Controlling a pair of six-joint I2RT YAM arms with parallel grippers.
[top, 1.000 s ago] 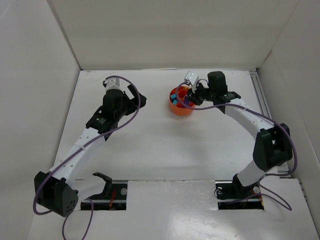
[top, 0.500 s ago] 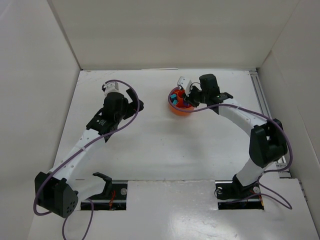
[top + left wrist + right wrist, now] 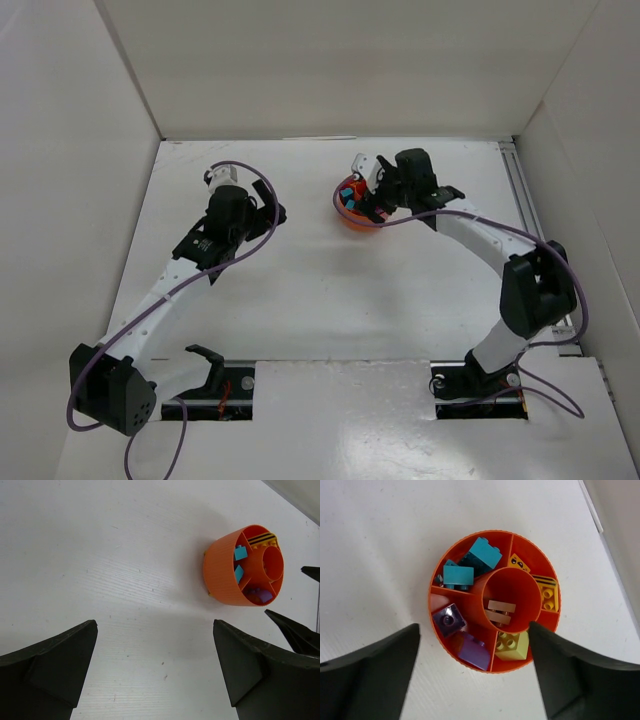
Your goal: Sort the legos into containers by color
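Note:
The round orange dish (image 3: 436,587) lies right under my right gripper (image 3: 474,627), which is open with nothing between its fingers. All the legos that I see are in its containers. Two teal bricks (image 3: 480,555) share one section and two purple bricks (image 3: 449,620) another. A pale yellow-green brick (image 3: 512,645) has its own, and yellow bricks (image 3: 547,597) fill the right side. Orange-brown pieces (image 3: 500,612) are in the centre well. From above, the right gripper (image 3: 375,192) covers part of the dish (image 3: 347,218). My left gripper (image 3: 154,625) is open and empty over bare table, left of the dish (image 3: 220,575).
White walls close in the table at the back and both sides. A rail (image 3: 522,190) runs along the table's right edge. The purple cable (image 3: 250,170) loops over the left arm. A fingertip (image 3: 295,630) of the right gripper shows at the right edge of the left wrist view.
My right gripper has barely moved over the dish, and its jaws have gone from shut to open. The left gripper drew slightly left and then stayed still.

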